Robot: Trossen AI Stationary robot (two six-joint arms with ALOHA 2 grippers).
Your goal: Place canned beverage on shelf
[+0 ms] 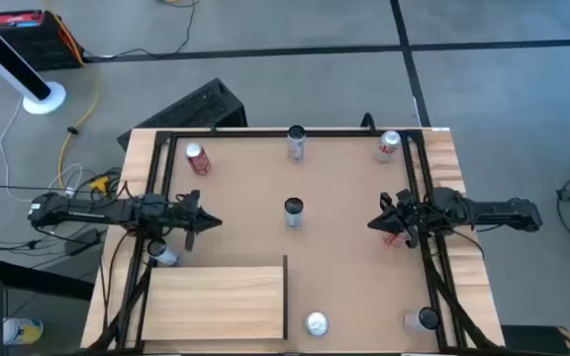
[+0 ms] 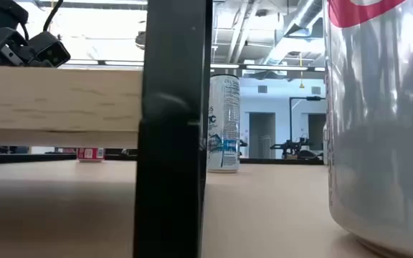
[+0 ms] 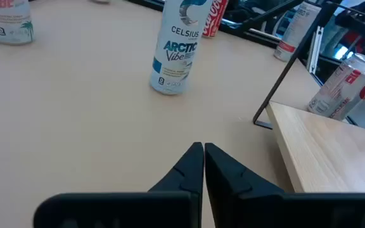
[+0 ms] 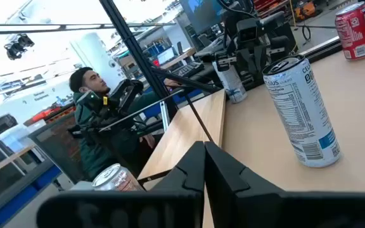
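A tall white-and-blue can stands upright on its base at the middle of the table; it also shows in the left wrist view, the right wrist view and the low view. The pale wood shelf, with a black rail on its right side, stands at the table's near left. My left gripper is shut and empty, left of the can. My right gripper is shut and empty, right of the can. Both sets of fingertips show closed in the wrist views.
Other cans stand around the table: a red one at the far left, two at the far edge, two near the front edge, one under my left arm. A person sits beyond the table.
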